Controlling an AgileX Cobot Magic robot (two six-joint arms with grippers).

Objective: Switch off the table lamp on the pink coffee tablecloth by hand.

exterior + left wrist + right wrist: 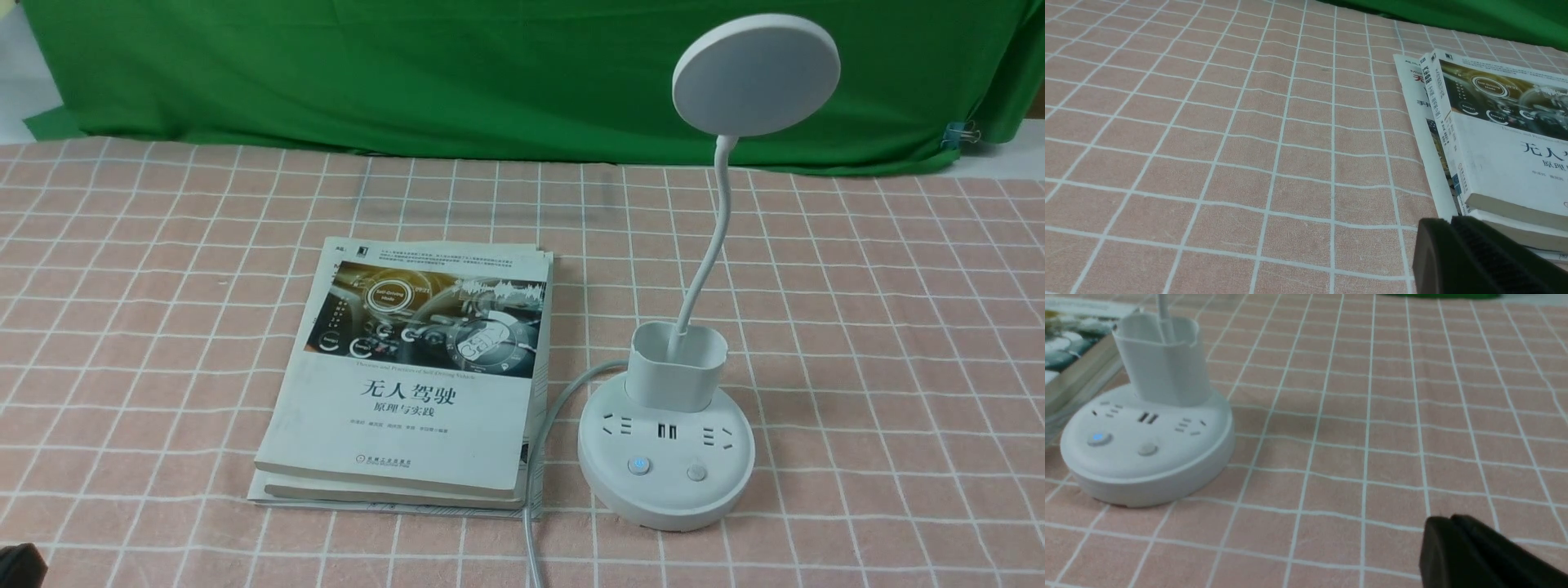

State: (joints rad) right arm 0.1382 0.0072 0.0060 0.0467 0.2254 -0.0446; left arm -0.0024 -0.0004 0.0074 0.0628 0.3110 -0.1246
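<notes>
The white table lamp (pixel 665 474) stands on the pink coffee tablecloth (pixel 163 327), right of centre. Its disc head (pixel 755 73) is up on the bent neck, and the cup holder (pixel 678 363) sits on the round base. The base's left button (pixel 638 466) glows blue; the right button (pixel 695 472) is unlit. The lamp also shows in the right wrist view (pixel 1147 457). My right gripper (pixel 1449 520) is shut and empty, low over the cloth, well off to the lamp's right. My left gripper (pixel 1449 222) is shut and empty, well off to the books' near left.
A stack of books (pixel 416 367) lies left of the lamp and also shows in the left wrist view (pixel 1502 134). The lamp's white cord (pixel 539 457) runs between books and base toward the near edge. A green cloth (pixel 490 73) hangs at the back.
</notes>
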